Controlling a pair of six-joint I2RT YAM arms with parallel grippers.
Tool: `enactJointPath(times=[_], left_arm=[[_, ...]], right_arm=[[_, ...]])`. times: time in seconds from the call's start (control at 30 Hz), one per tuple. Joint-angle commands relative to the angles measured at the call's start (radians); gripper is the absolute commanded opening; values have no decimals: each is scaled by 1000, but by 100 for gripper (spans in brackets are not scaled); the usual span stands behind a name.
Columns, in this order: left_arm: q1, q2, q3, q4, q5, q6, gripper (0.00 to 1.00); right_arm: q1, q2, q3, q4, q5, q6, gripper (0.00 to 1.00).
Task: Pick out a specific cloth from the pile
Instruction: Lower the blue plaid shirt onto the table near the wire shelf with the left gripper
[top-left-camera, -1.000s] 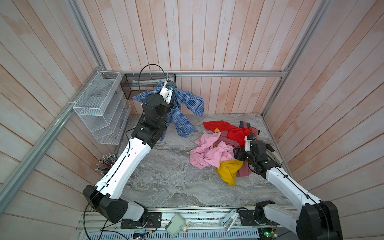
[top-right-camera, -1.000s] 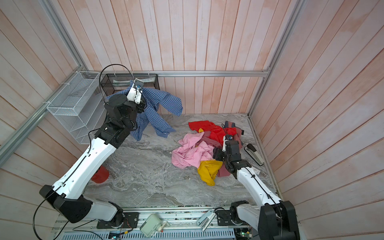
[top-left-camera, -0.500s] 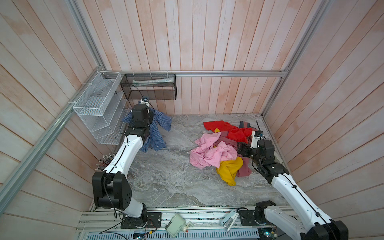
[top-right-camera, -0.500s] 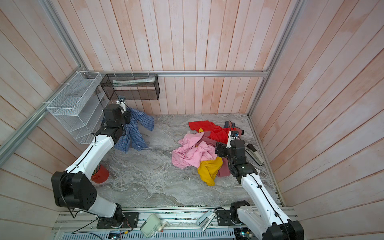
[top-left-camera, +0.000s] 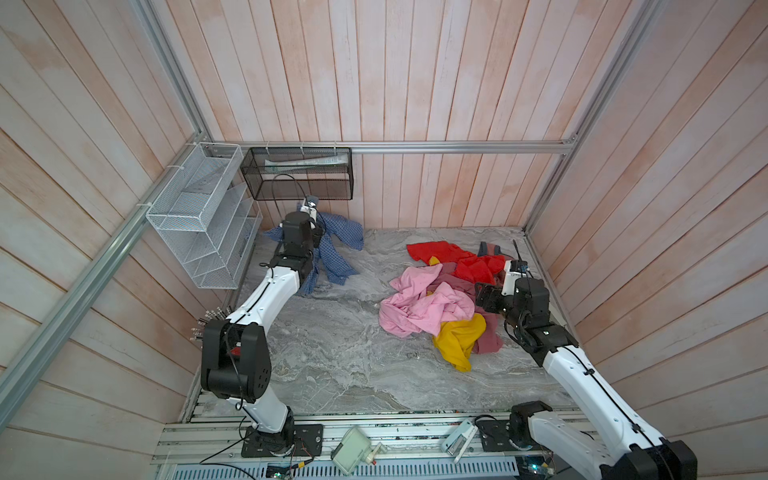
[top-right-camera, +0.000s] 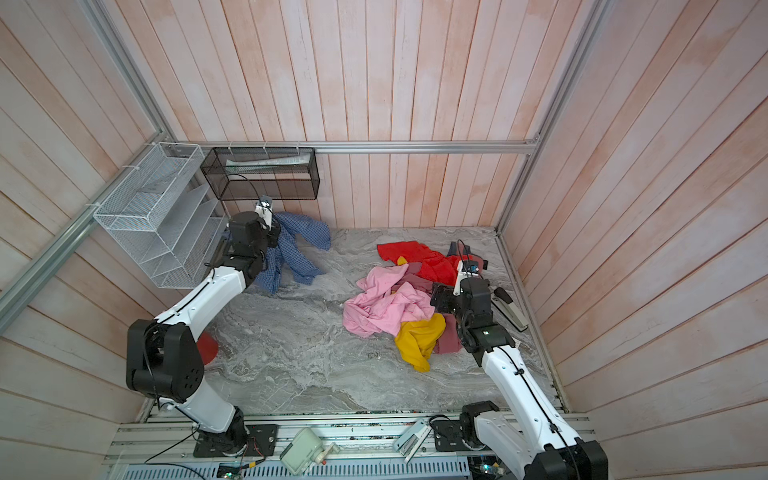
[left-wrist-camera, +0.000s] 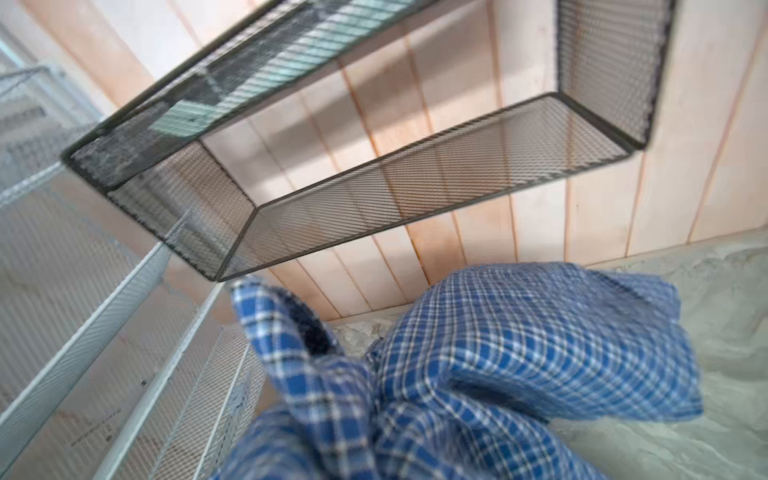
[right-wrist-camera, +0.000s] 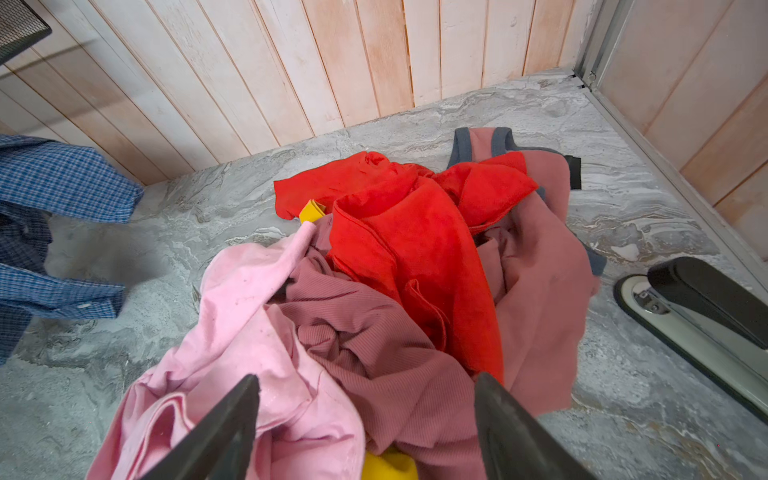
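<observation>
The left claw is clamping tight on the cloth, the blue-and-white checked shirt, at the back left corner of the desk. The shirt is bunching at the claw and hanging down in loose tails towards the marble top; I cannot tell whether the ends are touching it. It is hanging just below the black mesh basket on the back wall and beside the white wire rack.

Well apart from it, on the right side of the desk, the pile is lying in a heap: a pink garment towards the middle, a mustard-yellow one at the near edge, a bright red one at the back and a dusty rose one underneath.

The right claw is hovering over the pile's right edge with its jaws standing wide apart and gripping nothing. A black-and-white stapler is lying on the desk by the right wall, apart from the pile.
</observation>
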Motion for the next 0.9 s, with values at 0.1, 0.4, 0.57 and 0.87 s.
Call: enactJointPath(times=[0.1, 0.4, 0.57, 0.87], left_arm=[[-30, 119, -10, 52, -203, 66, 0], [115, 41, 50, 96, -251, 93, 0], [97, 42, 60, 146, -252, 145, 0], [-52, 181, -45, 166, -332, 136, 0]], right_arm=[[-1, -25, 39, -43, 26, -4, 82], [-1, -29, 27, -44, 21, -2, 82], [1, -9, 25, -31, 8, 3, 82], [17, -3, 47, -63, 30, 5, 82]])
